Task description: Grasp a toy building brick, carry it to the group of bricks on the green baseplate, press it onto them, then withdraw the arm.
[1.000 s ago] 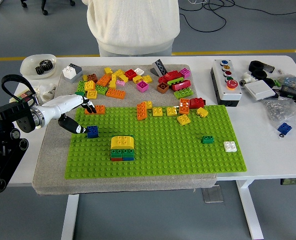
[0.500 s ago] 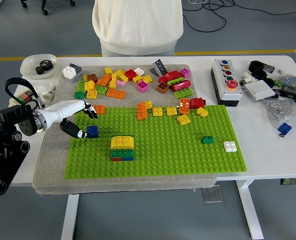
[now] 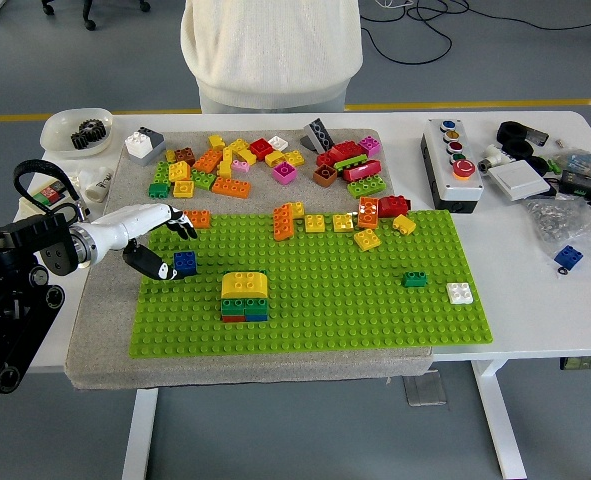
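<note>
Left robot hand (image 3: 165, 245) fingers spread beside small dark-blue square brick (image 3: 185, 263), holding nothing

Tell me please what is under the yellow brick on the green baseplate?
Under the yellow brick is a green brick layer, then a thin red and blue layer, standing on the green baseplate. The studs and plate beneath the stack are covered, so not visible.

Left hand at the blue brick on the green baseplate

The left hand (image 3: 160, 240) reaches in from the left over the baseplate (image 3: 375, 310), its thumb and fingers (image 3: 182, 224) spread either side of a blue brick (image 3: 185, 263), thumb tip just beside it. Nearer the desk's (image 3: 535, 300) front edge stands the brick group (image 3: 244, 297), yellow on top. A person (image 3: 271, 50) in white stands at the far side.
</note>
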You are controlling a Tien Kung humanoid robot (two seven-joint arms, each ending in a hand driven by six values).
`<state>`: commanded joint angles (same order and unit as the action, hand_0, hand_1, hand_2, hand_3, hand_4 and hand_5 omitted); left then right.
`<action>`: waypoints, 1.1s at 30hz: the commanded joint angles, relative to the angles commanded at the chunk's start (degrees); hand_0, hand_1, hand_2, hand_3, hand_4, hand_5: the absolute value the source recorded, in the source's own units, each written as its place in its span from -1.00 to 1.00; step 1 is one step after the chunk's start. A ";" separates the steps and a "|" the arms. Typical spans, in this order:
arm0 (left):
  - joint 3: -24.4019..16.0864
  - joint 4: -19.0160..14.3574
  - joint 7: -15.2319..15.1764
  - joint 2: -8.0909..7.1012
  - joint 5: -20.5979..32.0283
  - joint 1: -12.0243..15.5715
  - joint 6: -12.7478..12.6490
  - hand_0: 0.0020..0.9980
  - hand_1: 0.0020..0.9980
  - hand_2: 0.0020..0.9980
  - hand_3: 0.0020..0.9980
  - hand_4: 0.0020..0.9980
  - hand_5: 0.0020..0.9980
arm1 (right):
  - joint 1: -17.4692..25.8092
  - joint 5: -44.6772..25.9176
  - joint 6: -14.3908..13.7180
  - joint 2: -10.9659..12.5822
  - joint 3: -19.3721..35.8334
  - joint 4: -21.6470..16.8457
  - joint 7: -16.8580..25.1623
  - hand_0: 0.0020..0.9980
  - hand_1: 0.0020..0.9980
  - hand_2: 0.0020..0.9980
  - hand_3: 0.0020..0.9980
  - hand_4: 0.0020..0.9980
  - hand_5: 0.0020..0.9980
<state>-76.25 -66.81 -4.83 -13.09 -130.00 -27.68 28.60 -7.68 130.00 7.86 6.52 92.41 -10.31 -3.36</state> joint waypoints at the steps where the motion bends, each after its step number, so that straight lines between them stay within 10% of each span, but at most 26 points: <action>1: -0.02 -0.01 0.09 0.04 0.00 -0.01 -0.23 1.00 0.61 0.43 0.39 0.78 -0.70 | 0.00 0.00 0.00 0.00 0.00 0.00 -0.01 0.50 0.30 0.46 0.27 0.80 -0.04; 15: -0.35 0.00 0.29 0.28 0.00 0.48 -0.92 1.00 0.59 0.22 0.27 0.53 -0.81 | 0.03 0.00 0.05 -0.03 -0.01 0.00 -0.01 0.50 0.30 0.46 0.27 0.80 -0.04; 33: -0.77 -0.48 0.01 -0.18 0.00 0.56 1.09 1.00 0.61 0.36 0.39 0.72 -0.69 | 0.17 0.00 0.10 -0.06 -0.27 0.00 0.07 0.50 0.30 0.46 0.27 0.80 -0.04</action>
<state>-77.02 -67.29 -4.82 -13.27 -130.00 -27.12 29.69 -7.51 130.00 7.97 6.45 92.14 -10.31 -3.29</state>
